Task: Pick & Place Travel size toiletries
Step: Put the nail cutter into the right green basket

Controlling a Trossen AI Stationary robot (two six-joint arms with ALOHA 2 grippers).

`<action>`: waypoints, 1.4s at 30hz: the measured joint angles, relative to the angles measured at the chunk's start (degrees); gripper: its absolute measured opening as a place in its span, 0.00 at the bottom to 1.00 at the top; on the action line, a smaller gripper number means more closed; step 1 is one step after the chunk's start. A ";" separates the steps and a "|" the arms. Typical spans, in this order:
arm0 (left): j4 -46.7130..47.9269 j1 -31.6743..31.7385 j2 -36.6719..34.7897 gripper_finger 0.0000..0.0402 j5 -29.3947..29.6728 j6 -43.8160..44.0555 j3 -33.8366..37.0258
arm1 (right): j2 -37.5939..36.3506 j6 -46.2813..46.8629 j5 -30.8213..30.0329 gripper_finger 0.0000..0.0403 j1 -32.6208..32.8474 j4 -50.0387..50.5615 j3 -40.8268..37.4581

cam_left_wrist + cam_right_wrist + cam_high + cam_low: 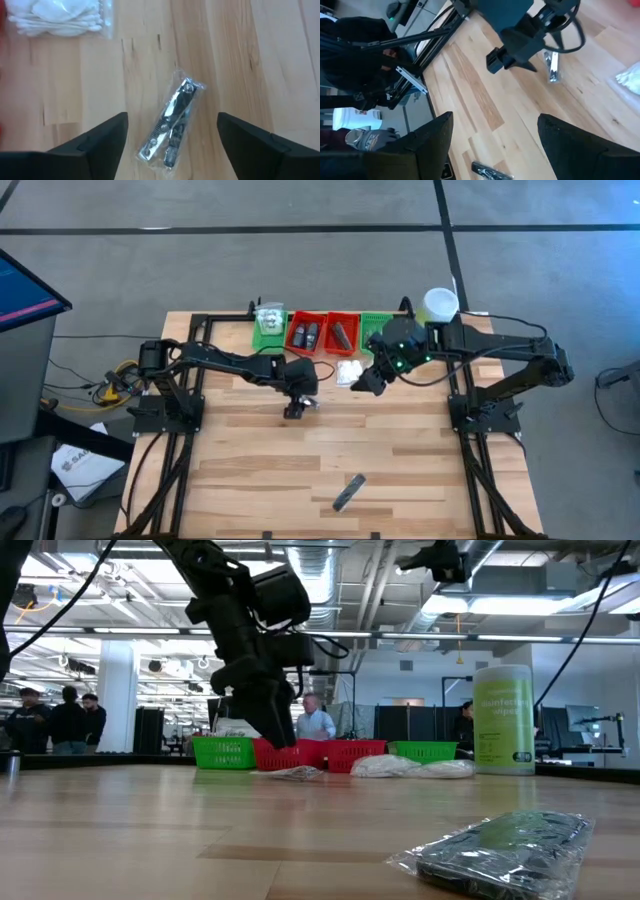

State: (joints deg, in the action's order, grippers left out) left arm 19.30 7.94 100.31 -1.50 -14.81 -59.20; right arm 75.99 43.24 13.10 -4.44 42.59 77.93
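Silvery packet loose on desk, sorting partly done

Wooden desk carries a row of trays along its upper edge in the high view: a green tray with a clear packet of pale items, two red trays with dark pieces inside, and another green tray partly hidden by the right arm. Those filled trays are judged as work already done.

Left pincer is seen at frame centre, jaws spread wide and holding nothing. Directly below it, in the left wrist view, a bagged silvery metal piece lies flat on the desk between the fingers, untouched by either. Whether it is being approached or released cannot be told.

Right pincer hangs open and empty just right of centre, near the white soft packets, which are still on the desk in front of the trays. A dark flat bar in wrap is left far down at lower centre, well apart from everything.

Remaining, by judgement: silvery piece, white packets, dark bar.
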 joint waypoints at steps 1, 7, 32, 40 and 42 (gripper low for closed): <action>-0.25 0.00 0.00 0.75 0.00 0.00 0.00 | 0.00 0.46 0.00 0.70 0.11 -0.08 0.00; -0.47 0.00 0.00 0.73 -1.27 0.04 0.00 | 0.00 1.36 0.00 0.70 1.23 -3.03 0.00; -1.37 0.04 0.00 0.72 -1.98 0.07 0.00 | 0.02 -0.76 -12.72 0.70 12.87 -3.16 0.00; -1.67 0.04 1.09 0.72 -2.23 0.09 0.94 | 0.07 -0.79 -13.73 0.70 13.47 -5.50 0.00; -1.05 0.07 1.11 0.72 -2.84 0.08 2.01 | 0.07 -1.10 -13.73 0.70 13.43 -6.71 0.02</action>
State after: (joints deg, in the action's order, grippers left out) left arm 18.25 8.01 101.42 -4.34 -14.73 -57.19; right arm 76.05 42.14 -0.62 9.00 35.88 77.95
